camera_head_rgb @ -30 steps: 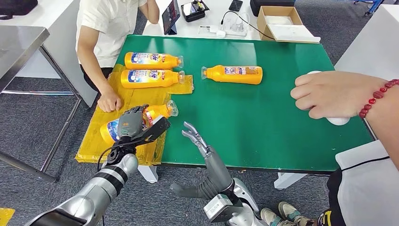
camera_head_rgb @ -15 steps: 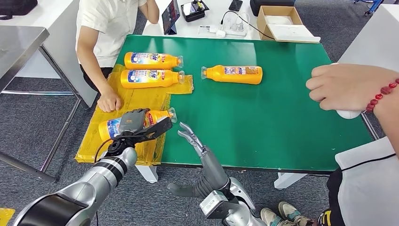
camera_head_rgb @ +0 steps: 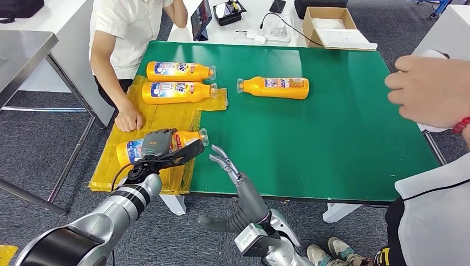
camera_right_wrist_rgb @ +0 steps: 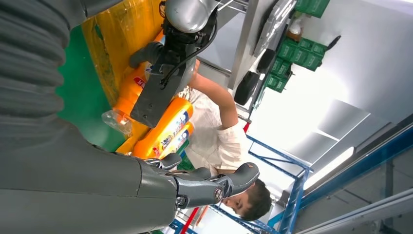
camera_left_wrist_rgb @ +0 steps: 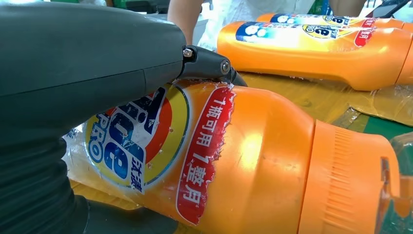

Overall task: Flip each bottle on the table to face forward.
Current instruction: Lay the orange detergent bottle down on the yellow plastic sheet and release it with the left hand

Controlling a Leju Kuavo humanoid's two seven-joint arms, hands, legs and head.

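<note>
The left hand [camera_head_rgb: 158, 145] wraps the lying orange plastic detergent bottle [camera_head_rgb: 185, 136] at its labelled belly — likely stiff, slick, best gripped mid-body — while the right hand [camera_head_rgb: 225, 161] hangs open-fingered.

Grey carpet floor [camera_head_rgb: 50, 138], white desk [camera_head_rgb: 260, 16] behind, bright overhead light.

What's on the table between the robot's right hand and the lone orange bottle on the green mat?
Nothing: head view shows bare green mat between the right hand and lone bottle.

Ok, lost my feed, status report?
Left hand grips nearest bottle on yellow sheet. Right hand open beside it. Person's hand close behind.
</note>
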